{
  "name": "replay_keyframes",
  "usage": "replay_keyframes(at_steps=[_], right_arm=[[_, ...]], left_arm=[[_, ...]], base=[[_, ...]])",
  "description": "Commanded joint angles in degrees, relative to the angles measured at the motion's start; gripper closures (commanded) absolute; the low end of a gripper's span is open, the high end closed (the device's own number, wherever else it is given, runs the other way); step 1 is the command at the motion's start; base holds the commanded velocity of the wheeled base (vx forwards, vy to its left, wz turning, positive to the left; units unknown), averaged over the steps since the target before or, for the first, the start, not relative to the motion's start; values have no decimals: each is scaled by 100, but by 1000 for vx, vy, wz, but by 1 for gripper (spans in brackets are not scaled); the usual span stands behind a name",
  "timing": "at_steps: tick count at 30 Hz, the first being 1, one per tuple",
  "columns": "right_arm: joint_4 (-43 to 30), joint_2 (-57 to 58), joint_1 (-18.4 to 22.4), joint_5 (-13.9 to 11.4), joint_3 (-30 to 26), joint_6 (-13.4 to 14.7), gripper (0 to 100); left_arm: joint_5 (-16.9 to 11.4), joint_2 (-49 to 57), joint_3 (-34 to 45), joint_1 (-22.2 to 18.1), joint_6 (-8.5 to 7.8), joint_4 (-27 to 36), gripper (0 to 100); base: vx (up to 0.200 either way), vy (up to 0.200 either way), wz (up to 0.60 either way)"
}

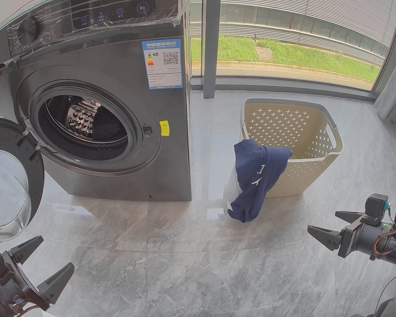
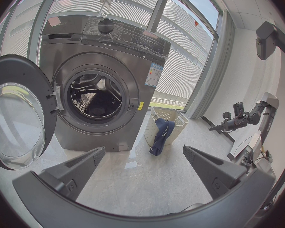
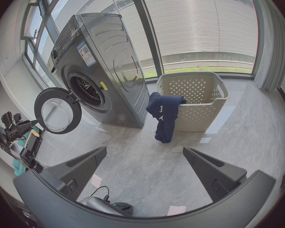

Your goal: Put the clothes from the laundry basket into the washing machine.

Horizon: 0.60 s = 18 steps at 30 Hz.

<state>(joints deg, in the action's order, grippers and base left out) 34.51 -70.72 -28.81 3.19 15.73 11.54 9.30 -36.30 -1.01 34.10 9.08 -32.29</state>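
While both arms hang low at the near side, the left gripper (image 1: 57,252) and the right gripper (image 1: 323,222) each have their fingers spread wide and hold nothing. A navy garment (image 1: 256,177) is draped over the left rim of the laundry basket (image 1: 303,172), which stands just to the right of the washing machine (image 1: 163,155). Most of the cloth hangs outside the basket, down to the floor (image 1: 185,252). That loose drape looks like the main risk: a pinch on a thin fold could slip, or a pull could tip the basket or drop the cloth short of the drum (image 1: 88,124). The open door (image 1: 9,190), swung out to the left, stands close to the left arm and could be knocked. Its left part is cut off in the head view. Dark shapes deep in the drum may be clothes, though I cannot tell, and whether anything more lies in the basket behind the garment is hidden.
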Motion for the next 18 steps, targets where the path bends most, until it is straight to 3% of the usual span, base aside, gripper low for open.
replay_keyframes(at_steps=[1, 13, 18], right_arm=[[284, -487, -152, 6, -35, 32, 0], [812, -874, -160, 6, -114, 41, 0], [820, -882, -248, 6, -114, 50, 0]], left_arm=[[1, 167, 92, -8, 15, 162, 0], [-7, 167, 92, 0, 155, 171, 0], [-7, 167, 92, 9, 155, 171, 0]], base=[[0, -200, 0], [0, -200, 0], [0, 0, 0]])
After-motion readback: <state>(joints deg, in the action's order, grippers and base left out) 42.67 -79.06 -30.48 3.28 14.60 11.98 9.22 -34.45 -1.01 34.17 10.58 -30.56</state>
